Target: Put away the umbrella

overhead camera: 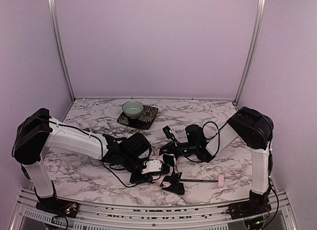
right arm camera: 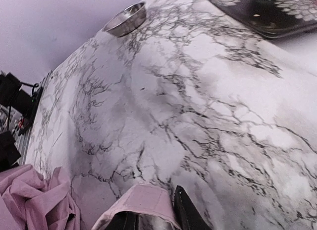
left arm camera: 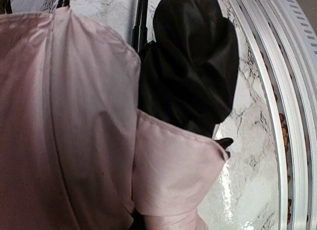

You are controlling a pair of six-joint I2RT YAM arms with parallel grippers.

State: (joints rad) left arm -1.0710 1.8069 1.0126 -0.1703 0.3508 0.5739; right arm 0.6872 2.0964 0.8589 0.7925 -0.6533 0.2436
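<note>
The umbrella [overhead camera: 173,183] lying crumpled on the marble table [overhead camera: 233,163], low middle of the top view, left gripper [overhead camera: 157,171] squeezing tight on its pink cloth, right gripper [right arm camera: 152,210] sitting a little open, pink flap [right arm camera: 146,198] lying across it.

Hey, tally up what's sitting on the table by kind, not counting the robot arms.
umbrella: 1
Bowls: 2, a green bowl and a metal bowl
mat: 1
Total: 4
</note>
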